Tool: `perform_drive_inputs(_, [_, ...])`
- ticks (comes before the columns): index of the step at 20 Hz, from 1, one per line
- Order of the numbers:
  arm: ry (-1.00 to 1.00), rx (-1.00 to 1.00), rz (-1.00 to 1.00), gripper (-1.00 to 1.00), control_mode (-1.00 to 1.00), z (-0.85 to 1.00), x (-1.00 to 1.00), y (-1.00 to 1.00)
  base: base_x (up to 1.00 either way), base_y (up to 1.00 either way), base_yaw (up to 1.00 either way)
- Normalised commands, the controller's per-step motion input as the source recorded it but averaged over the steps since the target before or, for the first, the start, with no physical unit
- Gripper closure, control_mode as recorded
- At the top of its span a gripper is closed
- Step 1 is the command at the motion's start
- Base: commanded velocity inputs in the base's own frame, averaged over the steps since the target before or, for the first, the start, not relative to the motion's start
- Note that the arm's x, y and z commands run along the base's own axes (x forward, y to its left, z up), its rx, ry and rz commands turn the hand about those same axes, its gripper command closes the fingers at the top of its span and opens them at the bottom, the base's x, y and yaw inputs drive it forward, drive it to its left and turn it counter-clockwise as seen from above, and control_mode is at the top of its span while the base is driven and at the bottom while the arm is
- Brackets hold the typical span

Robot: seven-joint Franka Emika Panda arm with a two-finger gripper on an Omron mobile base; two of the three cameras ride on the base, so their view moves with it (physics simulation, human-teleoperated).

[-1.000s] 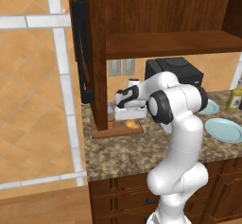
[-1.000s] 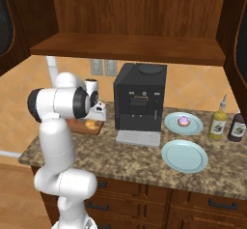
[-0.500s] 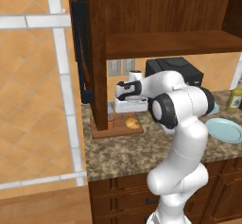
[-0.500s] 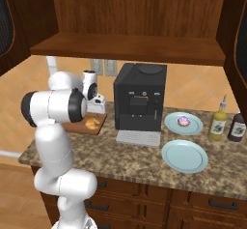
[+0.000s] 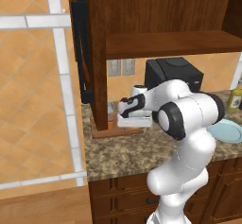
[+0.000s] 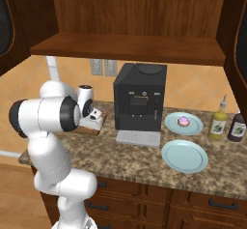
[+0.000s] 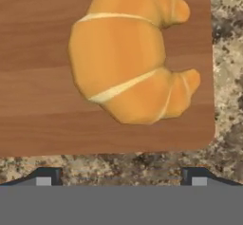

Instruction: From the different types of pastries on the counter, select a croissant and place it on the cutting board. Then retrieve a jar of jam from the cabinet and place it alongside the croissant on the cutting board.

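In the hand view the gripper (image 7: 121, 176) stands wide, its two dark tips far apart over the speckled counter (image 7: 228, 77) and holding nothing; just past them lies the cutting board (image 7: 38, 100), and on it rests the croissant (image 7: 128, 58), golden-orange, curved, clear of the fingers and close to the board's corner.

From the right base view the arm bends low over the counter's left end, hand above the board (image 6: 91, 129); nearer the camera sits a bare pale blue plate (image 6: 185, 156); behind it a second plate (image 6: 184, 123) carries the pinkish-purple pastry (image 6: 183, 121); between board and plates stands the black coffee machine (image 6: 140, 100); to the far right are a yellow-green bottle (image 6: 218, 121) and a dark bottle (image 6: 237, 126), side by side.

From the left base view the hand (image 5: 134, 109) hangs over the board (image 5: 113, 132), which lies beside the cabinet (image 5: 99, 53) wall; the cabinet's thick shelf (image 5: 175, 43) spans above the machine. I cannot make out a jar of jam.
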Motion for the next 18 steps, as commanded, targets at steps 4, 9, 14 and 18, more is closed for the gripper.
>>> perform_drive_inputs(4, [-0.18, 0.00, -0.11, -1.00, -1.00, -0.24, -1.00, 0.00, 0.00, 0.00, 0.00])
perform_drive_inputs(9, [0.02, 0.06, 0.00, -1.00, -1.00, 0.60, 0.04, 0.00, 0.00, 0.00, 0.00])
perform_drive_inputs(14, [0.02, 0.01, 0.01, -1.00, -1.00, 1.00, 0.00, 0.00, 0.00, 0.00, 0.00])
perform_drive_inputs(18, [0.15, -0.06, 0.00, -1.00, -1.00, -0.02, -0.25, 0.05, 0.00, 0.00, 0.00])
